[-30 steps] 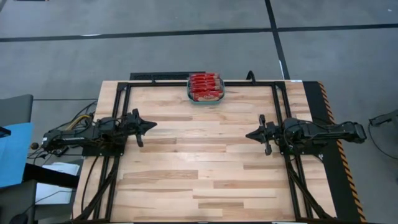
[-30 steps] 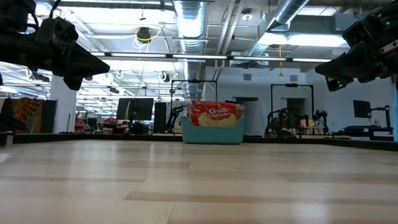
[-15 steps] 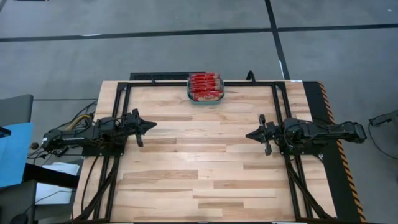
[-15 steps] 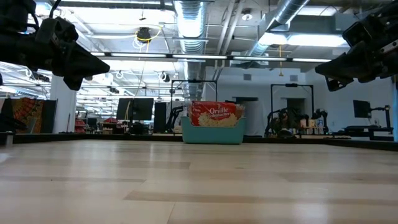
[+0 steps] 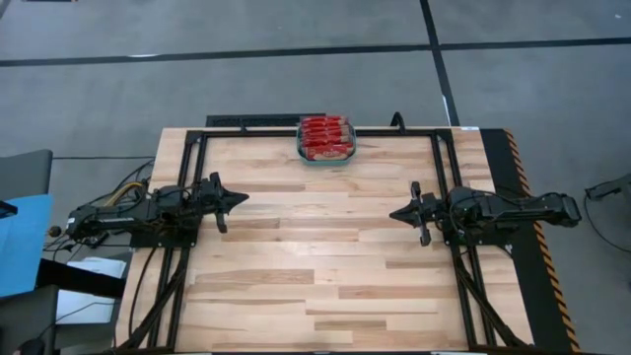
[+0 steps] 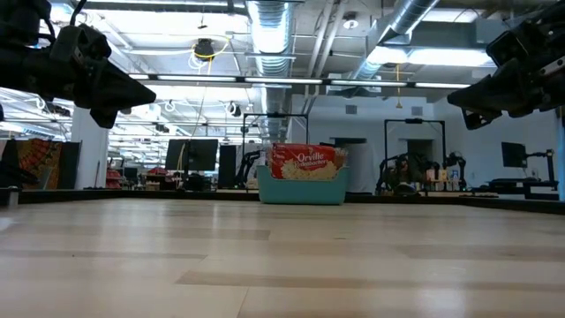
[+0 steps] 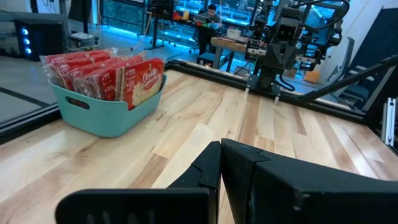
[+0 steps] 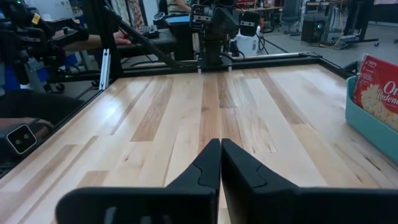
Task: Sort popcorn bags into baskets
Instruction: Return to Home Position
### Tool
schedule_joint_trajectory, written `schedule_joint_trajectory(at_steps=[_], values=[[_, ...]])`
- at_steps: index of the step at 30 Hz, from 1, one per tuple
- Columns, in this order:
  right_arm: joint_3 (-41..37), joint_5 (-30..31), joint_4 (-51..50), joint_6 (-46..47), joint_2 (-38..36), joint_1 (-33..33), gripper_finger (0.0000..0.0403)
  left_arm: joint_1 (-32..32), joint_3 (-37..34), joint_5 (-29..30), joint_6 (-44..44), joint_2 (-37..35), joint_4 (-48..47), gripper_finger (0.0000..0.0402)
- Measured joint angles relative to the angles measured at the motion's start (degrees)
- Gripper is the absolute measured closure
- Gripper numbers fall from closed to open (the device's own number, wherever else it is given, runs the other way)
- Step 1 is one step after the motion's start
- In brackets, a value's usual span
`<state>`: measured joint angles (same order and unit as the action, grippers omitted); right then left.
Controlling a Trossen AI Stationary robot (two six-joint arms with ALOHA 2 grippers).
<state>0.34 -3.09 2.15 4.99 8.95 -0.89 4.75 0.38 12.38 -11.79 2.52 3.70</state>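
High view: our left hand point(image 5: 235, 198) and right hand point(image 5: 396, 212) are apart, empty; we judge the bags point(image 5: 325, 133) light, slippery; pinch top edges.

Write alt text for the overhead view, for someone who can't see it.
A teal basket packed with red popcorn bags sits at the far middle edge of a wooden table. Both robot arms wait at the sides, left hand and right hand shut, empty, pointing inward.

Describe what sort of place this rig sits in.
Most likely a robotics lab in an open industrial hall: exposed ceiling ducts, dark monitors and another framed workstation stand behind the table.
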Motion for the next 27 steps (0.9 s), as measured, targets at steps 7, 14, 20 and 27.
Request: schedule_joint_trajectory(at_steps=[7, 14, 20, 27], values=[[0.0, 0.0, 0.0, 0.0, 0.0, 0.0, 0.0364, 0.0, 0.0, 0.0, 0.0, 0.0, 0.0, 0.0401], [0.0, 0.0, 0.0, 0.0, 0.0, 0.0, 0.0370, 0.0, 0.0, 0.0, 0.0, 0.0, 0.0, 0.0401], [0.0, 0.0, 0.0, 0.0, 0.0, 0.0, 0.0374, 0.0, 0.0, 0.0, 0.0, 0.0, 0.0, 0.0401], [0.0, 0.0, 0.0, 0.0, 0.0, 0.0, 0.0374, 0.0, 0.0, 0.0, 0.0, 0.0, 0.0, 0.0401]])
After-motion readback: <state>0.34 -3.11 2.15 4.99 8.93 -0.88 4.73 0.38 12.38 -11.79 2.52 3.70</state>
